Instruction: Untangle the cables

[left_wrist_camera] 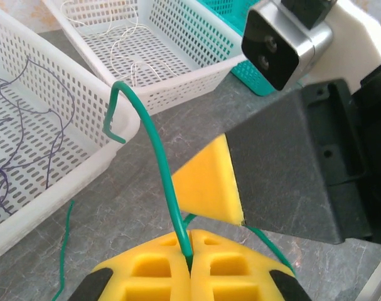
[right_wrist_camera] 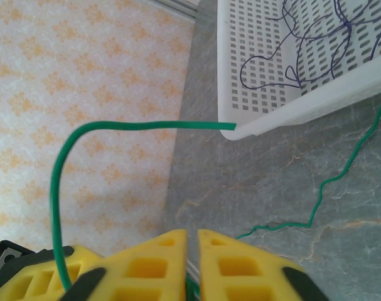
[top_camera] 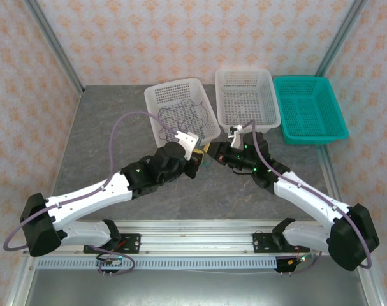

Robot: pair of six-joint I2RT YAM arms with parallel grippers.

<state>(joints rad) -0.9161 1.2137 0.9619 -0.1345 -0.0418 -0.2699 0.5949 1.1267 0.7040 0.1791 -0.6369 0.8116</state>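
Note:
A teal-green cable [left_wrist_camera: 154, 135] rises from between the yellow fingers of my left gripper [left_wrist_camera: 190, 254], which is shut on it, and ends in a small hook. In the right wrist view the same cable [right_wrist_camera: 146, 125] arches over toward a basket corner. My right gripper [right_wrist_camera: 191, 251] has its fingers almost together, with green cable showing at their base. Both grippers meet mid-table, left gripper [top_camera: 203, 159] beside right gripper [top_camera: 213, 153]. Dark purple cables [top_camera: 183, 115] lie in the left white basket [top_camera: 174, 85]. White cables [top_camera: 244, 95] lie in the middle white basket [top_camera: 244, 71].
A teal basket [top_camera: 306, 80] stands at the back right beside the white ones. A loose stretch of green cable [right_wrist_camera: 316, 207] trails over the grey table below the left basket's front wall. Patterned walls and metal posts close in the table.

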